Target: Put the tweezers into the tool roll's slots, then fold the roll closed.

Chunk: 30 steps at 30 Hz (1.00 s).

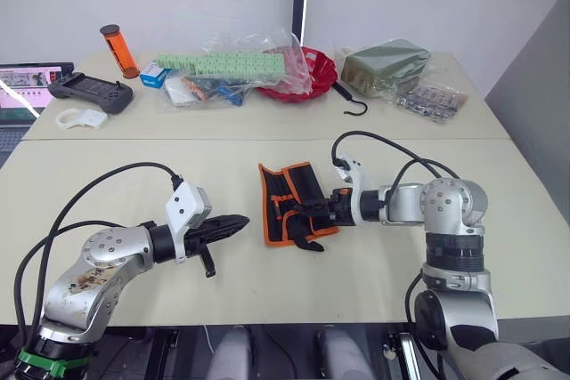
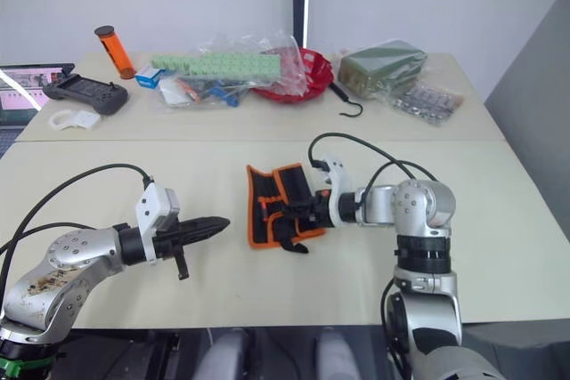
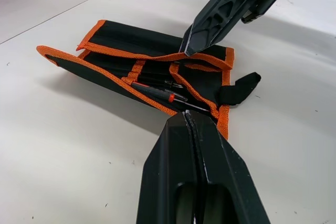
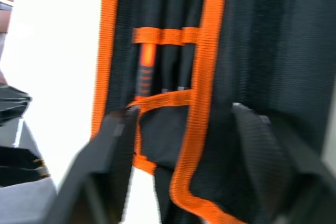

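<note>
Cream-coloured desk (image 1: 267, 291): carries all items. Black fabric tool roll with orange edge trim (image 1: 287, 191): lies part-folded at the desk's centre, one flap raised, black strap trailing at its near end. Right gripper (image 1: 313, 212): at the roll's right edge, jaws released, spread astride the orange trim. Left gripper (image 1: 236, 222): just left of the roll, apart from it, jaws clenched on nothing. Slim black pointed metal tweezers (image 3: 157, 92): tucked in the narrow stitched slots (image 3: 152, 74) inside the roll.
</note>
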### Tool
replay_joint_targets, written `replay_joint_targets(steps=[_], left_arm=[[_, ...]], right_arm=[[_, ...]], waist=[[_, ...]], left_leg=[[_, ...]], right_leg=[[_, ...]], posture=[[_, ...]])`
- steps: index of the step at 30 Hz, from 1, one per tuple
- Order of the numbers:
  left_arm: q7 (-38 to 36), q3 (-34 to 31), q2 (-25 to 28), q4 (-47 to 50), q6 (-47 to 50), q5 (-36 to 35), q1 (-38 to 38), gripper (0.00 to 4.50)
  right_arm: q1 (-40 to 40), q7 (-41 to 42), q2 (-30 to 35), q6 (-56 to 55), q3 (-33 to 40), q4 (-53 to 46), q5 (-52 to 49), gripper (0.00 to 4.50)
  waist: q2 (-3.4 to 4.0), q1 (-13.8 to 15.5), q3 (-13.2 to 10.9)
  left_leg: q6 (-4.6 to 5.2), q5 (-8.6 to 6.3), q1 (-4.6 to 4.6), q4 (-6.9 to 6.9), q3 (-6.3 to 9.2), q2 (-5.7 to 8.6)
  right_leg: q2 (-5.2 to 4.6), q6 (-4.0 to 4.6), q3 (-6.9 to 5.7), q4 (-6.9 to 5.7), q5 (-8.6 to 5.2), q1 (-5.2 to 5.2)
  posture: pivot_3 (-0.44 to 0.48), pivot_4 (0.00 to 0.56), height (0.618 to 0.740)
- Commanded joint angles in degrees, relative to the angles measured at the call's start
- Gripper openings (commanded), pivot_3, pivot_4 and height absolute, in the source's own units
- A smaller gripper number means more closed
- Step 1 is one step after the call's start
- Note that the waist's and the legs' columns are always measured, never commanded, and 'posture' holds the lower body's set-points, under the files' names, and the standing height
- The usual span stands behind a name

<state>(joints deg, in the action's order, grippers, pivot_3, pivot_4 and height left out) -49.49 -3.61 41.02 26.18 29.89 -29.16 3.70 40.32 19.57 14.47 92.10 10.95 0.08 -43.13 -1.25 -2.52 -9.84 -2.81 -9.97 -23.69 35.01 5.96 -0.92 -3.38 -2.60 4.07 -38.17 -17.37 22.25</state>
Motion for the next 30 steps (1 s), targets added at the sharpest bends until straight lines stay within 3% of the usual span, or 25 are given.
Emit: replay_joint_targets(steps=[1, 8, 13, 19, 23, 26, 30], left_arm=[[-0.45, -0.41, 0.21, 0.38, -1.60, 0.27, 0.99, 0.00], [-1.13, -0.72, 0.69, -0.20, -1.39, 0.19, 1.96, 0.00], [-1.55, -0.75, 0.99, -0.86, -1.62, 0.52, 2.35, 0.00], [-2.01, -0.38, 0.86, -1.74, -1.84, 0.93, 3.52, 0.00], [-2.21, -0.50, 0.80, -1.83, -2.10, 1.11, 3.58, 0.00], [-2.30, -0.59, 0.87, -1.91, -2.35, 1.07, 3.43, 0.00], [-2.59, -0.63, 0.99, -2.01, -2.46, 1.06, 3.31, 0.00]], right_arm=[[-0.76, 0.28, 0.66, 0.40, 1.14, 0.90, -1.79, 4.48], [0.80, 0.89, -0.20, 0.40, 6.46, 5.03, -3.34, 4.48], [2.34, 5.60, 2.58, -0.36, 8.48, 4.29, -5.62, 4.48], [0.22, 11.50, 6.73, -6.42, 4.90, 2.73, -4.58, 2.54], [-3.19, 19.95, 12.24, -20.54, -2.68, -1.43, 0.14, 1.20], [-6.87, 26.22, 17.54, -36.40, -11.30, -3.99, 9.12, 0.14], [-10.48, 34.36, 18.04, -58.55, -15.77, -1.18, 17.48, 0.05]], waist=[[0.00, 0.00, 0.00], [0.00, -0.02, 0.00], [0.02, 0.08, -0.01], [0.02, -0.07, -0.01], [0.02, -0.05, -0.01], [0.02, 0.03, -0.02], [0.00, -0.12, -0.02]], left_leg=[[0.00, 0.00, 0.00, 0.00, 0.00, 0.00], [0.00, 0.00, 0.01, 0.00, 0.00, 0.00], [0.00, 0.00, -0.02, 0.01, 0.00, 0.02], [0.01, 0.00, -0.02, -0.04, 0.00, 0.00], [0.01, 0.00, -0.04, -0.03, -0.01, 0.01], [0.00, 0.00, -0.04, 0.00, -0.01, 0.01], [0.00, 0.00, -0.03, -0.01, -0.01, -0.01]], right_leg=[[0.00, 0.00, 0.00, 0.00, 0.00, 0.00], [0.00, 0.00, 0.00, 0.00, 0.00, -0.01], [0.00, 0.00, 0.00, 0.01, 0.00, 0.00], [0.00, 0.00, -0.01, 0.03, 0.00, 0.01], [0.00, -0.01, 0.00, 0.07, 0.00, 0.01], [-0.01, -0.03, -0.01, 0.09, -0.01, 0.00], [0.00, -0.03, -0.01, 0.08, -0.01, 0.00]], posture=[[0.000, 0.150, 0.740], [0.000, 0.150, 0.740], [0.000, 0.150, 0.740], [0.000, 0.150, 0.740], [0.000, 0.150, 0.740], [0.000, 0.150, 0.740], [0.000, 0.150, 0.740]])
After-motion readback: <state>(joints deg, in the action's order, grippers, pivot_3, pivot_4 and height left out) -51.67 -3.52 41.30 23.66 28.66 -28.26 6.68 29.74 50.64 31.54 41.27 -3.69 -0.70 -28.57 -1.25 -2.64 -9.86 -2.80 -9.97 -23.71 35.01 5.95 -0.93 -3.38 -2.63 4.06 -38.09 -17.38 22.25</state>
